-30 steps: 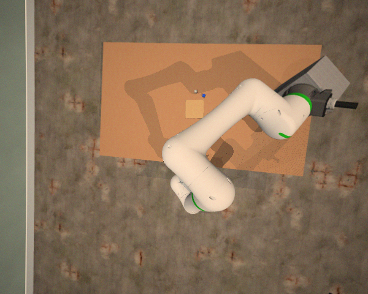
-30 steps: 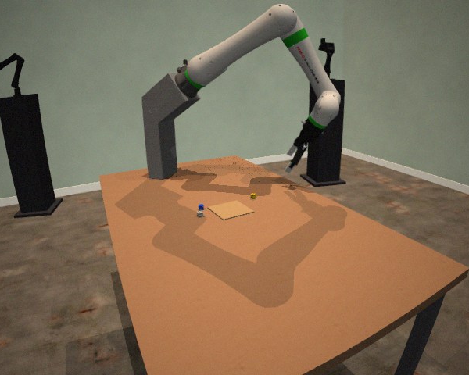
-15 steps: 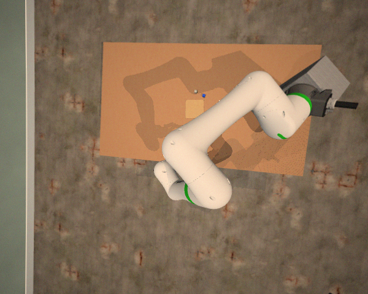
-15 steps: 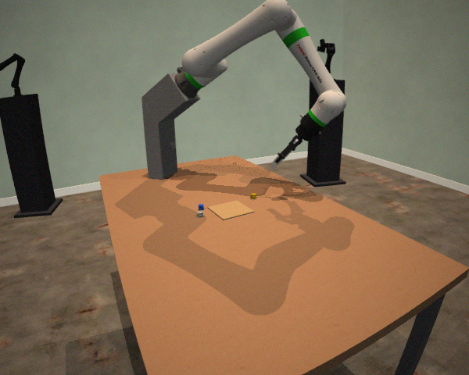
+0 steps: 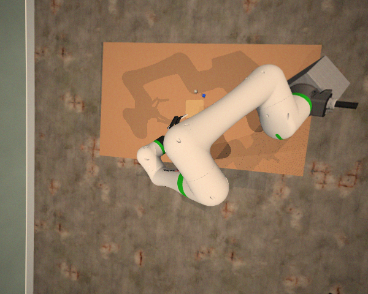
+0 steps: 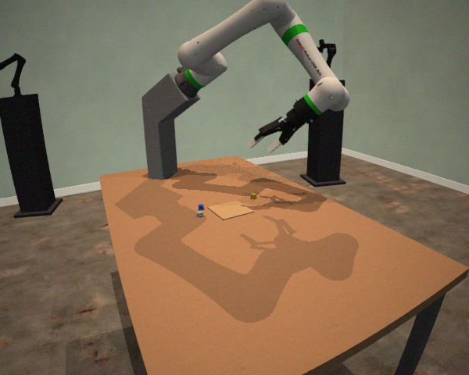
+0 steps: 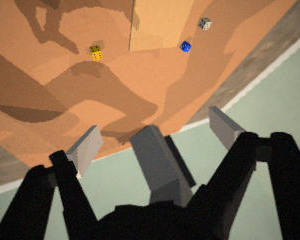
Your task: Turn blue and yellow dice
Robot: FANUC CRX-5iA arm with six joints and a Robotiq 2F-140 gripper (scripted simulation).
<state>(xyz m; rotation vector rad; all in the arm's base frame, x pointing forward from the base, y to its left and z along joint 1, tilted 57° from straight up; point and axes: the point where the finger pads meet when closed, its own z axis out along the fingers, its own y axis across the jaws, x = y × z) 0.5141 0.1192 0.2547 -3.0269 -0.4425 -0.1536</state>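
Exterior: tabletop [image 6: 299, 282], seemingly green walls [image 6: 105, 48].

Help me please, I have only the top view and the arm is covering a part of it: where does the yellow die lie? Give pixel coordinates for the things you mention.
Observer: The yellow die [image 6: 253, 195] [image 7: 96, 53] lies off the mat [image 5: 192, 106] [image 6: 230, 210] [image 7: 157, 25], across it from the blue die [image 5: 203, 95] [image 6: 201, 207] [image 7: 186, 47].
Operator: Thank you. Is the gripper low, close to the table?
Observer: No, the exterior view shows the gripper [image 5: 184, 116] [image 6: 261, 146] [image 7: 152, 125] raised well above the table [image 5: 114, 57] [image 6: 327, 323] [image 7: 155, 65].
Operator: And do its fingers hold something already?
Observer: No, they stand wide apart, with nothing gripped between them.
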